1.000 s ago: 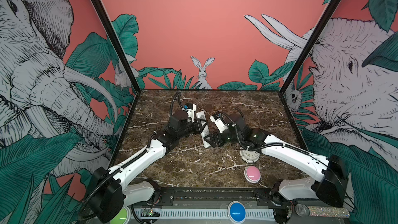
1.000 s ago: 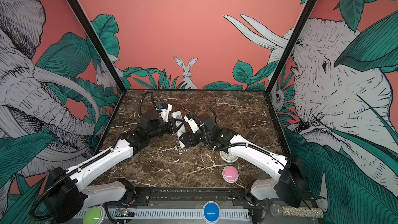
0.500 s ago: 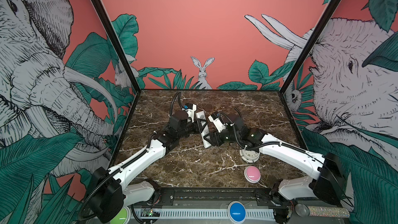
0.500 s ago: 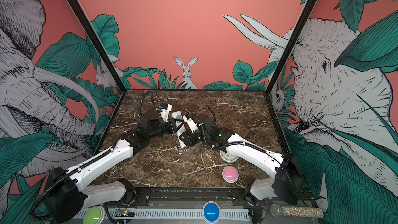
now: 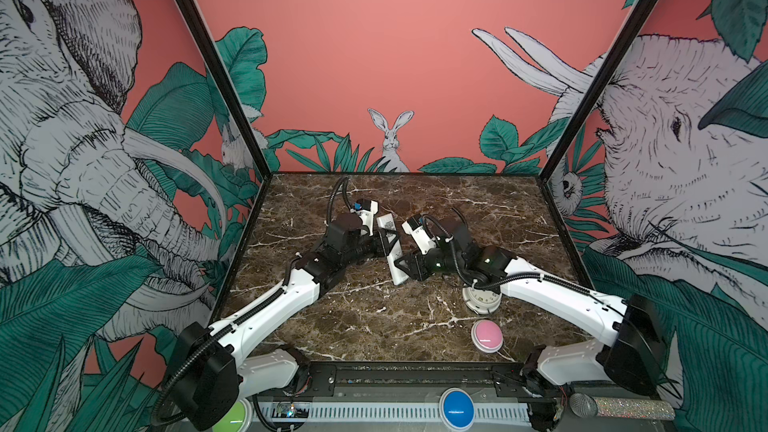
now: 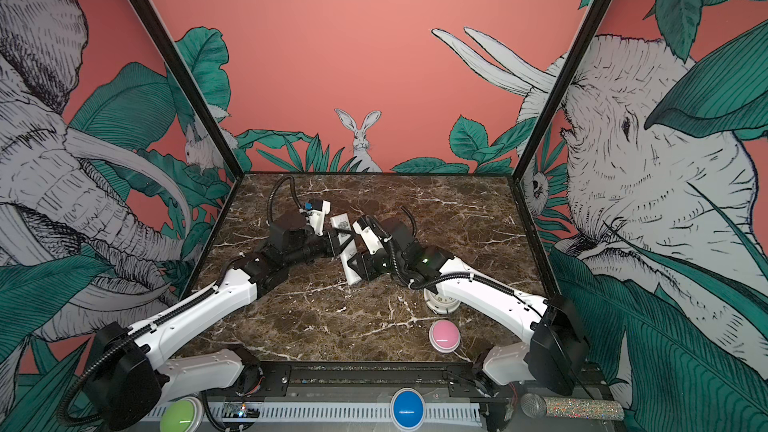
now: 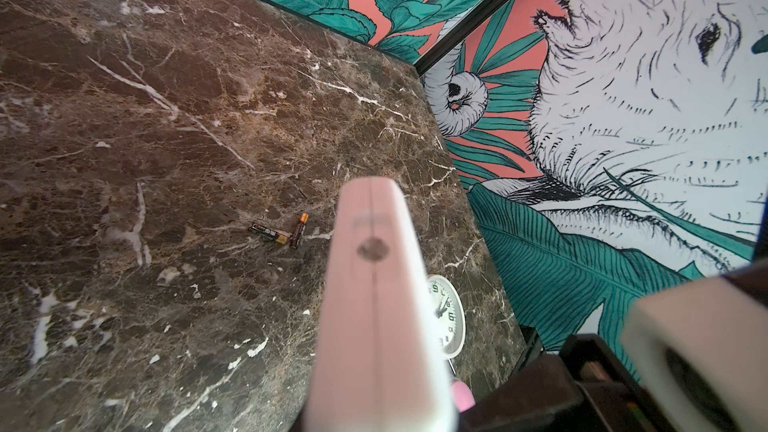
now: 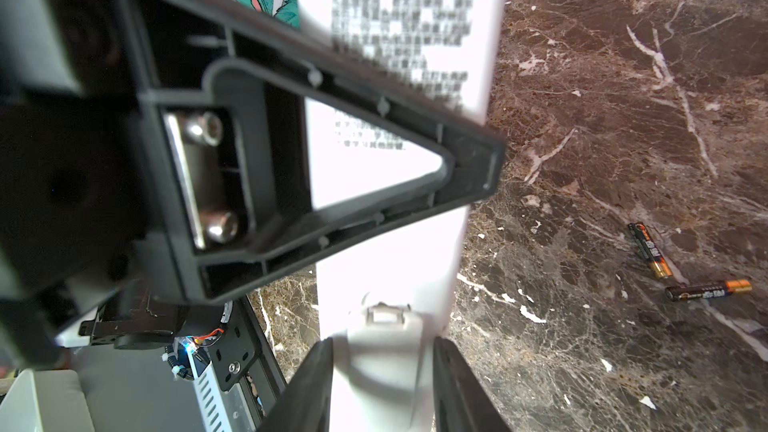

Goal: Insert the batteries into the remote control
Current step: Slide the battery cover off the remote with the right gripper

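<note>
Left pincer (image 5: 388, 243) clamps the remote control (image 8: 386, 251); right pincer (image 8: 384, 367) narrow round its latch end, grip I cannot tell; a skewed squeeze could wrench it loose.

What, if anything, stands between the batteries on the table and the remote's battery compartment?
The battery cover, still on the remote control, closes the compartment. The right gripper straddles that end. Nothing else visible is in the way.
</note>
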You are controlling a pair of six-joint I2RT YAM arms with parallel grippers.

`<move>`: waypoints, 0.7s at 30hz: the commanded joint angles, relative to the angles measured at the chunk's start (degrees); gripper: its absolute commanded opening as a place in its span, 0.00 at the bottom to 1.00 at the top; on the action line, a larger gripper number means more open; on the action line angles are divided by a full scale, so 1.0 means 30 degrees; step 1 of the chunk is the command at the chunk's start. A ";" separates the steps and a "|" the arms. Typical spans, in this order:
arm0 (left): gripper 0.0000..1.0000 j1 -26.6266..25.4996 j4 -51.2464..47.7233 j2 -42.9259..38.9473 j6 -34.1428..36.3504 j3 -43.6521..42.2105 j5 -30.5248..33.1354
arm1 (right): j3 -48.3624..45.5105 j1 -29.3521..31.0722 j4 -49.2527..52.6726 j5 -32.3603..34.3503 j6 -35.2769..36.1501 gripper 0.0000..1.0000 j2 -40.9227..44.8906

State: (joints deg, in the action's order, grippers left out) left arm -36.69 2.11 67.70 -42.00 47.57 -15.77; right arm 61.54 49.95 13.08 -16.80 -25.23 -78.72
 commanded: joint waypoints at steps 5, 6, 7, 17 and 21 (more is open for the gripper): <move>0.00 -0.0017 0.0918 -0.0228 -0.0134 -0.0074 -0.0281 | -0.0067 -0.0092 -0.1137 -0.0326 -0.0019 0.37 0.0043; 0.00 -0.0017 0.0926 -0.0258 -0.0125 -0.0082 -0.0281 | -0.0090 -0.0103 -0.1151 -0.0365 0.0002 0.36 0.0059; 0.00 -0.0015 0.0909 -0.0245 -0.0127 -0.0105 -0.0253 | -0.0100 -0.0099 -0.1192 -0.0383 0.0003 0.36 0.0086; 0.00 -0.0017 0.0836 -0.0296 -0.0105 -0.0123 -0.0134 | -0.0150 -0.0100 -0.1370 -0.0649 0.0198 0.32 0.0261; 0.00 -0.0016 0.0796 -0.0292 -0.0114 -0.0136 -0.0075 | -0.0209 -0.0121 -0.1372 -0.0671 0.0280 0.31 0.0390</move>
State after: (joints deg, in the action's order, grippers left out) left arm -36.69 2.11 67.70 -41.98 47.53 -15.73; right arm 61.49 49.80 12.08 -17.63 -25.08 -78.70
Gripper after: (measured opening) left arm 0.211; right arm 0.310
